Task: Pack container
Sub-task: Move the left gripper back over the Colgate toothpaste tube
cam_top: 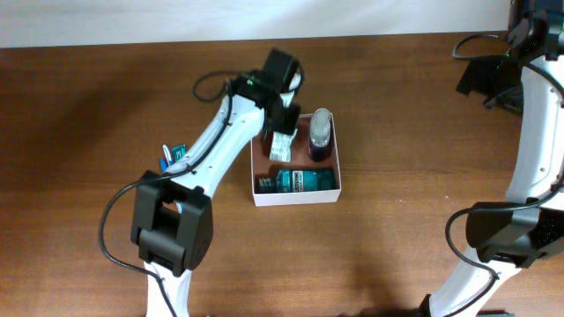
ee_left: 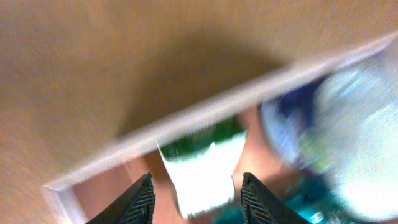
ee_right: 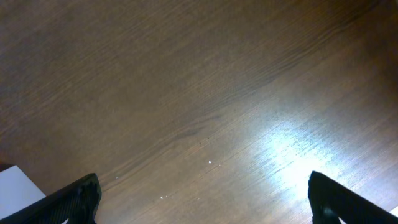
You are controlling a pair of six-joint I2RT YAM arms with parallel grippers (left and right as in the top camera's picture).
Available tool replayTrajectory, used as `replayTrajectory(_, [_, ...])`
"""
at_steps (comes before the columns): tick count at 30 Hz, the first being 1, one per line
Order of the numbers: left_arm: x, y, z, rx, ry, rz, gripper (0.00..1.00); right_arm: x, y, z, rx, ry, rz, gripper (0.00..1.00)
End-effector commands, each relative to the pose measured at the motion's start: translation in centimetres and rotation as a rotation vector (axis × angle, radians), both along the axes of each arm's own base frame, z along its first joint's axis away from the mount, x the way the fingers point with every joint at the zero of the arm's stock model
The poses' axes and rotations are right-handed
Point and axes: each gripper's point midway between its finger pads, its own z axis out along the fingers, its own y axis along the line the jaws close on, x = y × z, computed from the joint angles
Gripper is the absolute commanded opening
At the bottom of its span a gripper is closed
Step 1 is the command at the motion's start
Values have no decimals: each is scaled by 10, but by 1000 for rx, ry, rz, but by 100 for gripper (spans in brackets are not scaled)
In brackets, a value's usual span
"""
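Dark wood tabletop (cam_top: 88, 246), with a pale strip of wall along the top edge. Just right of centre in the overhead view, the container (cam_top: 297, 199), with a teal bottle (cam_top: 295, 180) laid flat along its lower wall and a purple bottle (cam_top: 321, 136) against its right wall. Over its upper-left corner, the left claw (cam_top: 280, 132), half spread, with a green-and-white packet (ee_left: 202, 177) between its fingers (ee_left: 144, 200). Too blurred in the wrist view to tell whether pinched or released; faint gaps seemingly on either side. Right claw (ee_right: 205, 208) spread wide over bare wood near the upper right of the overhead frame, grasping nothing.

Likely trouble from here:
- Packet close against the upper wall, so possibly left propped on the rim or tipped out onto the tabletop if dropped at a slant.
- If pinched, could be dragged back out on the lift.
- Fingers close to the thin white wall and the purple bottle, so a careless withdrawal could catch either and shove the light box askew.
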Motion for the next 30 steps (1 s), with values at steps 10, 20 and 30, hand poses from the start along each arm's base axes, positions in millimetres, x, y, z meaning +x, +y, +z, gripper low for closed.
replayTrajectory(10, [15,51,39,102,-45,114,44,-4,-3,17,-25,-42,-8,98])
replayTrajectory(20, [20,156,48,184,-11,433,45,-4,-3,17,-25,-42,-8,98])
replayTrajectory(30, [12,206,38,59,116,551,48,-4,-3,17,-25,-42,-8,98])
